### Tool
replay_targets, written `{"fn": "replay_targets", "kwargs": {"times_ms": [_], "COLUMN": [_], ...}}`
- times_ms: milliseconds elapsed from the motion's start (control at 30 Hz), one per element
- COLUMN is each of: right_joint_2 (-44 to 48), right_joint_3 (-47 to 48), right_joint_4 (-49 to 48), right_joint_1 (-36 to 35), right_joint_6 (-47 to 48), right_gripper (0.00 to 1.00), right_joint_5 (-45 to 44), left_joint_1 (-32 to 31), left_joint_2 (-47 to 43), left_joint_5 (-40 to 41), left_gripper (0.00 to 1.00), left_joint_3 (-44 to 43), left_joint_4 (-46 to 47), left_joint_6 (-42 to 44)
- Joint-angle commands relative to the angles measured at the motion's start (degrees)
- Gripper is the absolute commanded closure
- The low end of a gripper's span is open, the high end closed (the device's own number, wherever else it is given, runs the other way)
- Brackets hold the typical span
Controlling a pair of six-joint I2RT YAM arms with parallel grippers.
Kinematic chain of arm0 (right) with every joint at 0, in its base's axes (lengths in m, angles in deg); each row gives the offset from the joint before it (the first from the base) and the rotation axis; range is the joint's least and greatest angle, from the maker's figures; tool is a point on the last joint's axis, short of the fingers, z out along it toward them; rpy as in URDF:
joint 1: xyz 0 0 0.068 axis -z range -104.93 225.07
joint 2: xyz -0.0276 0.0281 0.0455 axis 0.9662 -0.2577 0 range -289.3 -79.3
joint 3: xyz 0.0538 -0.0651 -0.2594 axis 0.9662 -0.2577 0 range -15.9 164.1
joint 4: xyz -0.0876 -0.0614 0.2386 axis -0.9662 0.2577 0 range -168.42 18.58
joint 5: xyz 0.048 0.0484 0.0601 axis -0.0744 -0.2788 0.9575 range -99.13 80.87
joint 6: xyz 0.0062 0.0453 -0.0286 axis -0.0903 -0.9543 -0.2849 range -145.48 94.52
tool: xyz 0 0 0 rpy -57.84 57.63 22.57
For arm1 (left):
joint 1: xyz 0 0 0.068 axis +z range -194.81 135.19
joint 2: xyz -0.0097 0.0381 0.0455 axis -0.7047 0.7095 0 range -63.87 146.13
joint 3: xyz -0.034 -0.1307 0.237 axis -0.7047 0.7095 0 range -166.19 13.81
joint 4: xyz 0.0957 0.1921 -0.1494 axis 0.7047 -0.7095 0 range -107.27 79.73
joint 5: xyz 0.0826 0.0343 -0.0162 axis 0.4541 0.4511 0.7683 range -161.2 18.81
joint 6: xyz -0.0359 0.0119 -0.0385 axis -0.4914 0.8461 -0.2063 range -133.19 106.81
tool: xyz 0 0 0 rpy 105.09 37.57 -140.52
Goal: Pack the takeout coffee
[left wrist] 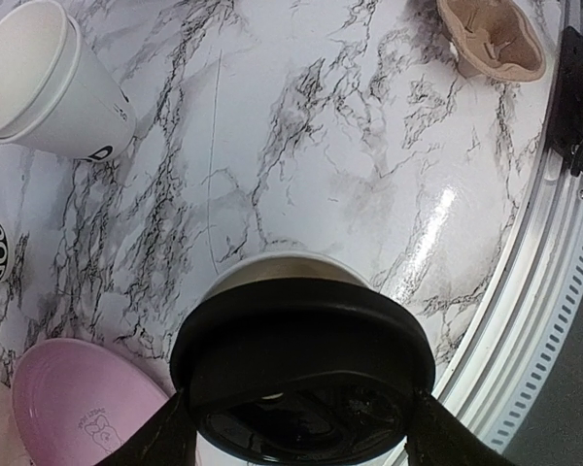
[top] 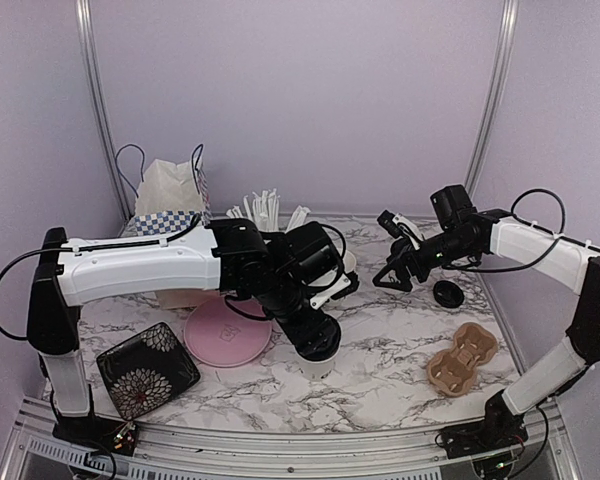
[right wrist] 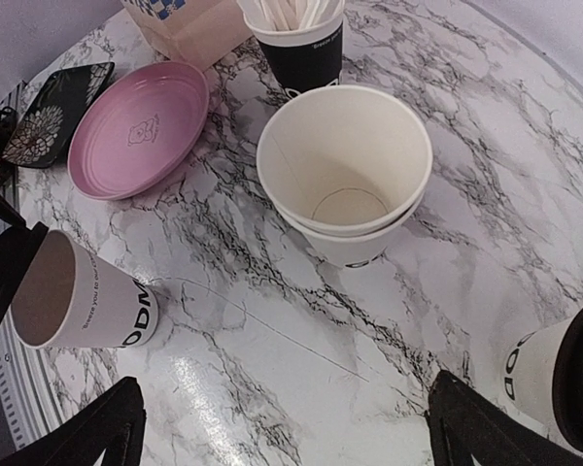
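Honestly, those paper cups point(right wrist: 345, 184) look light and crushable, so hold the wall gently; left gripper point(top: 318, 338) pinches a lid point(left wrist: 301, 340) over one, right gripper point(top: 392, 272) gapes empty.

Top cam: fixed, high, behind the arm bases. It faces down and fwd to the back wall, far enough to take in the whole marble tabletop point(top: 380, 345). Left wrist cam: very near, just above a black lid point(left wrist: 301, 369), and faces the near right corner w/ the cup carrier point(left wrist: 491, 39). Right wrist cam: higher, from the right side, faces across to the left edge. Both wrist cams share the stack of empty cups point(right wrist: 345, 170) and the pink plate point(right wrist: 136, 126); the top cam has the plate too.
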Motion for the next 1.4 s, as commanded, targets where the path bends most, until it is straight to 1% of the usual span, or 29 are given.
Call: {"fn": "replay_targets", "kwargs": {"times_ms": [0, 167, 333, 533, 1367], "right_joint_2": [0.0, 0.1, 0.7, 0.0, 0.3], "right_joint_3": [0.0, -0.2, -0.7, -0.4, -0.8], "right_joint_4": [0.3, 0.5, 0.4, 0.6, 1.5], "right_joint_1": [0.0, 0.0, 0.0, 0.0, 0.0], "right_joint_6": [0.7, 0.8, 1.0, 1.2, 2.0], "right_gripper": [0.02, 0.01, 0.02, 0.02, 0.02], "right_joint_5": [1.4, 1.4, 1.3, 1.8, 1.9], "left_joint_1": [0.0, -0.1, -0.1, -0.1, 0.0], "left_joint_2": [-0.1, 1.4, -0.3, -1.6, 4.4], "left_joint_5": [0.5, 0.2, 0.8, 1.4, 0.4], "left_gripper": [0.32, 0.32, 0.32, 0.32, 0.29], "left_joint_3": [-0.2, -2.0, -3.8, -3.1, -6.3], "left_joint_4": [-3.2, -3.3, -3.5, -4.3, -4.3], "left_joint_6": [-0.6, -0.1, -0.2, -0.5, 1.5]}}
